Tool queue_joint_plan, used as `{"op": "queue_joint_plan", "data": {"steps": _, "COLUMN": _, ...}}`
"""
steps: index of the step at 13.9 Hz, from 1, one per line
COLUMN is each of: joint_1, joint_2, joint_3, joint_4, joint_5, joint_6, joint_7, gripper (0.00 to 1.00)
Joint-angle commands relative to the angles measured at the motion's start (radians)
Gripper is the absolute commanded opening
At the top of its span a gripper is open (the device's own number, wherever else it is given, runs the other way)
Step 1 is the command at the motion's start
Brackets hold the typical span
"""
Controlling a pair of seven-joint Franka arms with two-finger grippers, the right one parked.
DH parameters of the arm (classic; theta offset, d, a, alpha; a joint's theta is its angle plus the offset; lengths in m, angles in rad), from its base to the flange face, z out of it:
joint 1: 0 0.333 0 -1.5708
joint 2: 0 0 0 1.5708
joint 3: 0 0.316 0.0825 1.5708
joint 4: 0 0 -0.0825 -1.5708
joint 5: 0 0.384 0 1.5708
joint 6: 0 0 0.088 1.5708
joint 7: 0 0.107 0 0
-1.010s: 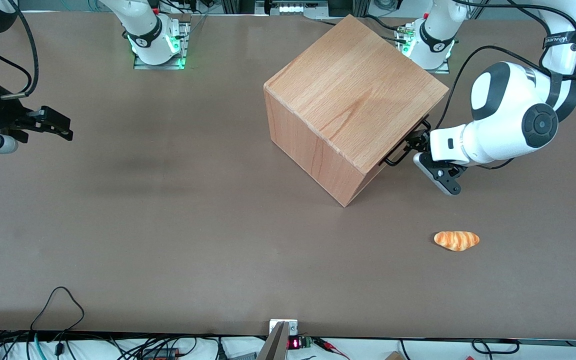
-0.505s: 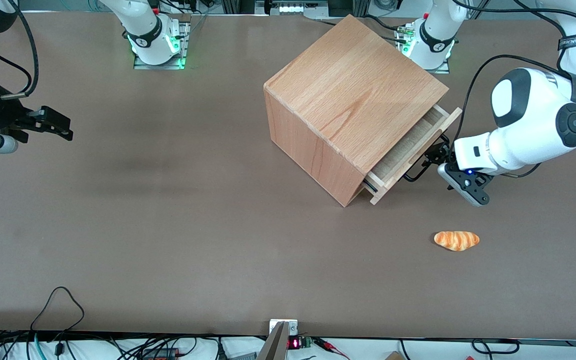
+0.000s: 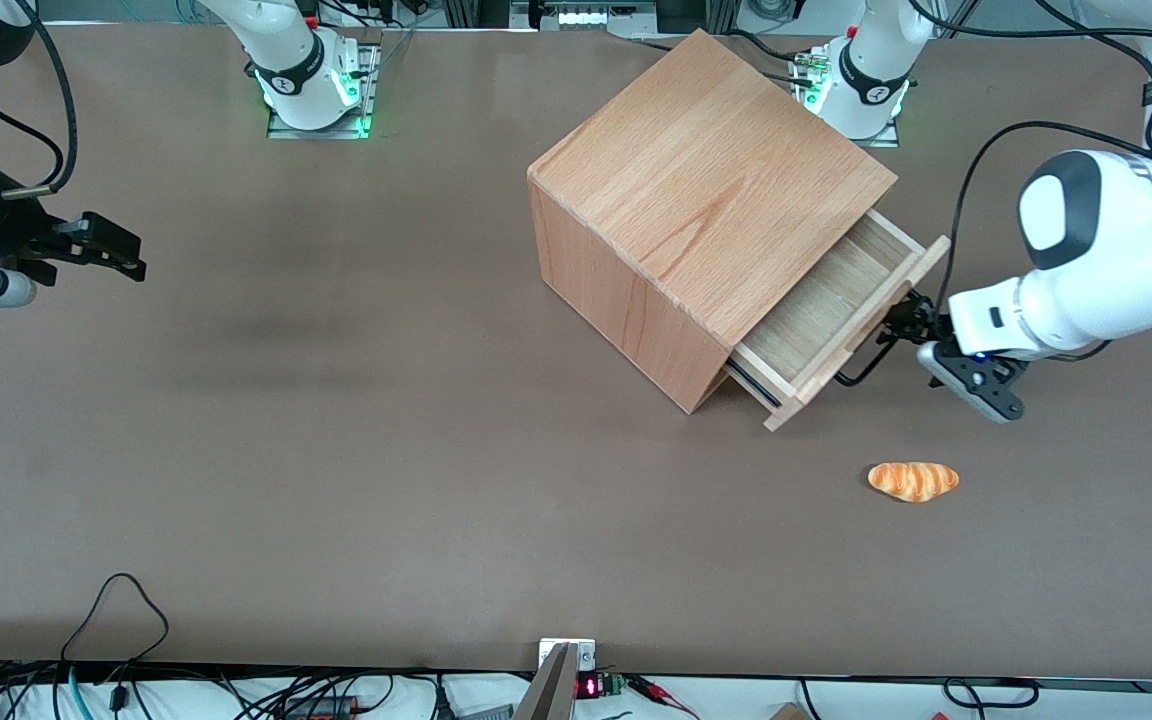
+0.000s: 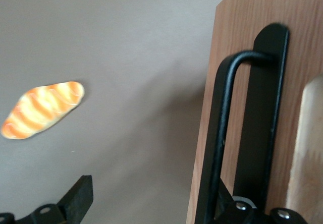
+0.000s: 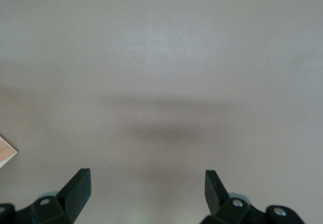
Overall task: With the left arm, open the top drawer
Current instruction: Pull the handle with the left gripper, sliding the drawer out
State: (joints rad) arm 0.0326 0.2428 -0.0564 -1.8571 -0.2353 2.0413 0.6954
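At the cabinet front, top drawer (image 3: 826, 310) partway out.
Pincer (image 3: 911, 325) open at stiff black wire handle (image 4: 222, 133); drawer looks light, probably slides easily.

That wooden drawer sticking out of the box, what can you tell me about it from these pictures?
The top drawer is shallow, of light beech-like wood, with a flat front panel and a black U-shaped wire handle. It is pulled partly out of the top of the wooden cube cabinet, and its bare inside shows nothing in it. The left arm's gripper is at the handle. A bread roll lies apart on the table, nearer the front camera.
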Motion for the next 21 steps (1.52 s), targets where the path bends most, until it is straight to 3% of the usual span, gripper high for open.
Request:
{"op": "queue_joint_plan", "data": {"steps": 1, "joint_1": 0.018, "joint_2": 0.009, "joint_3": 0.010, "joint_4": 0.001, "joint_5": -0.015, "joint_6": 0.033, "joint_7": 0.055, "gripper": 1.00}}
{"op": "queue_joint_plan", "data": {"steps": 7, "joint_1": 0.047, "joint_2": 0.021, "joint_3": 0.098, "joint_4": 0.012, "joint_5": -0.013, "joint_6": 0.080, "joint_7": 0.058, "gripper": 1.00}}
{"op": "queue_joint_plan", "data": {"steps": 12, "joint_1": 0.050, "joint_2": 0.016, "joint_3": 0.098, "joint_4": 0.070, "joint_5": -0.015, "joint_6": 0.071, "joint_7": 0.038, "gripper": 1.00}}
{"op": "queue_joint_plan", "data": {"steps": 16, "joint_1": 0.047, "joint_2": 0.004, "joint_3": 0.098, "joint_4": 0.156, "joint_5": -0.001, "joint_6": -0.028, "joint_7": 0.033, "gripper": 1.00}}
{"op": "queue_joint_plan", "data": {"steps": 21, "joint_1": 0.038, "joint_2": -0.106, "joint_3": 0.098, "joint_4": 0.151, "joint_5": 0.045, "joint_6": -0.154, "joint_7": -0.083, "gripper": 1.00}}
